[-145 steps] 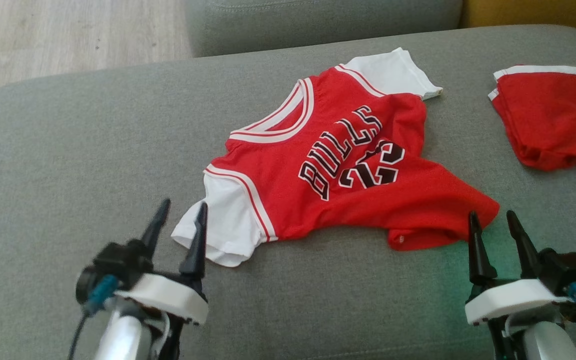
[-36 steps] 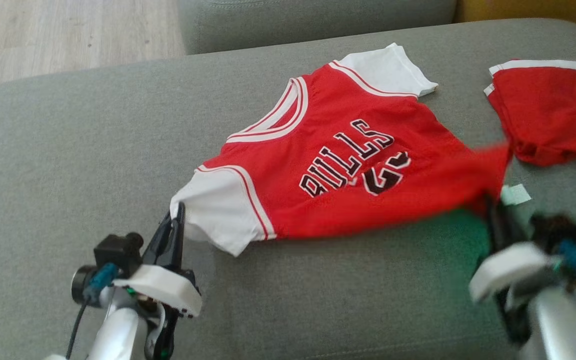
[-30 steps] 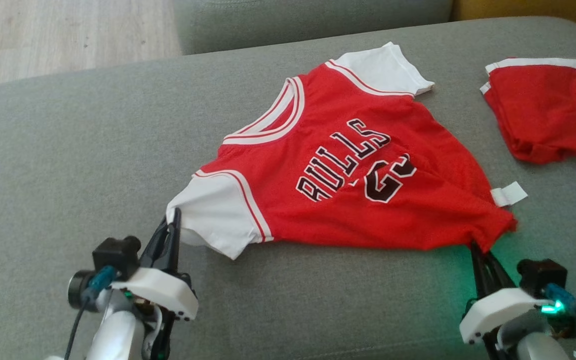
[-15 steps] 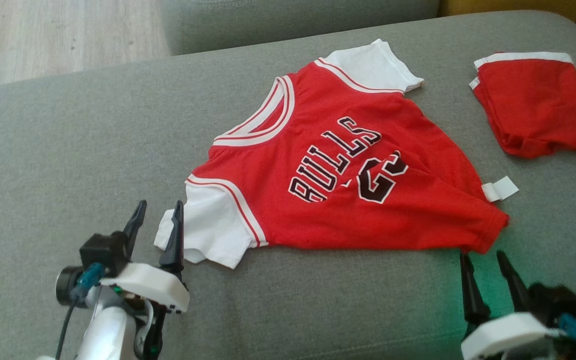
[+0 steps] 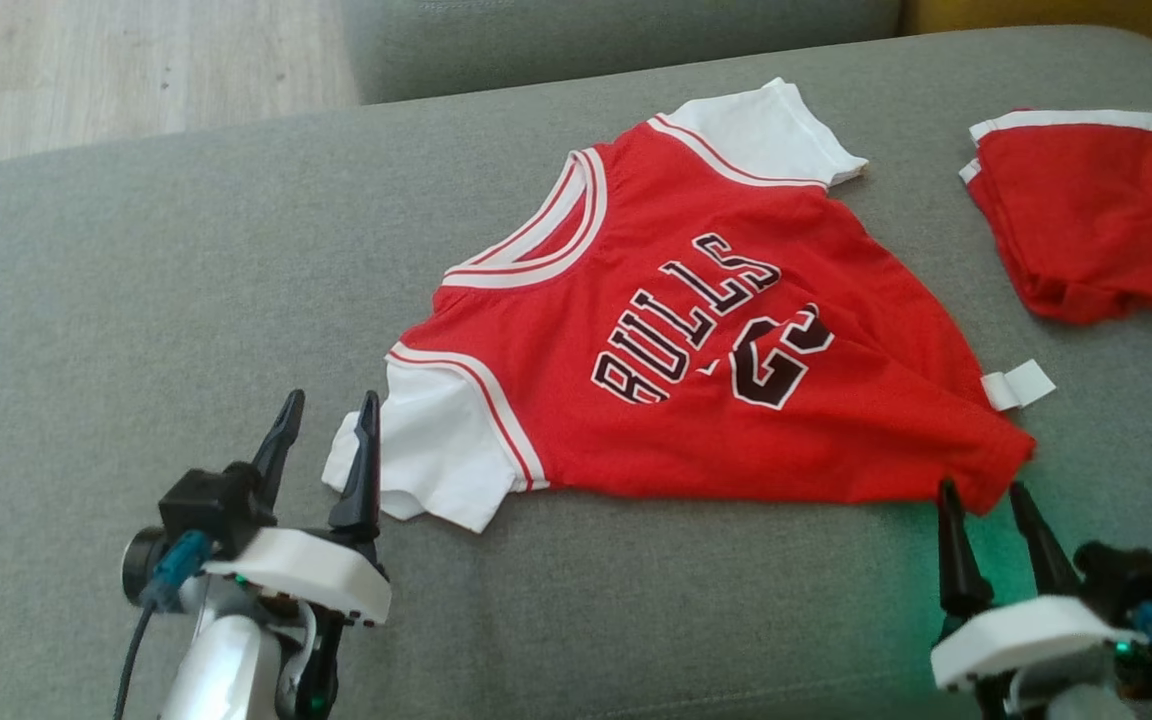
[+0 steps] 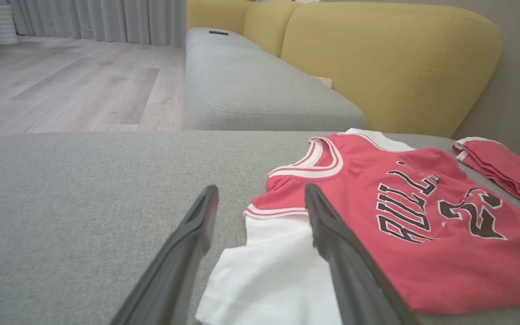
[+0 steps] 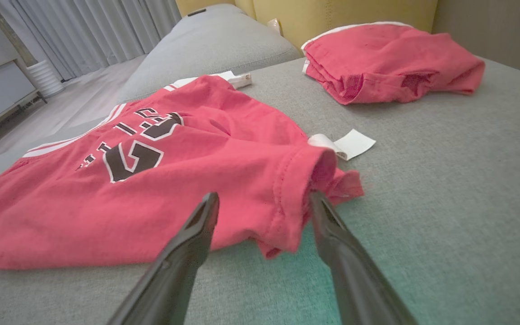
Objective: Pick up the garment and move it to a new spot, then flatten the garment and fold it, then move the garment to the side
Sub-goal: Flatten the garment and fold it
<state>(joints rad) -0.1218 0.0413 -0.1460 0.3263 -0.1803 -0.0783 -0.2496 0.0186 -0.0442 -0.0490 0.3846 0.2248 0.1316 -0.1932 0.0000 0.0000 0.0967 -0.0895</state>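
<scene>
The garment is a red jersey with white sleeves and black "BULLS" lettering, lying spread on the grey cushion. My left gripper stands open just left of the near white sleeve, its right finger over the sleeve's edge. My right gripper is open at the jersey's near hem corner, and its jaws hold nothing. A white tag sticks out of the hem.
A second red garment lies bunched at the cushion's far right, also seen as a red pile. A grey sofa seat with yellow backrests stands behind. Wooden floor lies beyond the cushion's far left edge.
Both grippers have opened and let go of the jersey, the left off the sleeve, the right off the hem corner. The jersey lies flatter than several seconds ago.
</scene>
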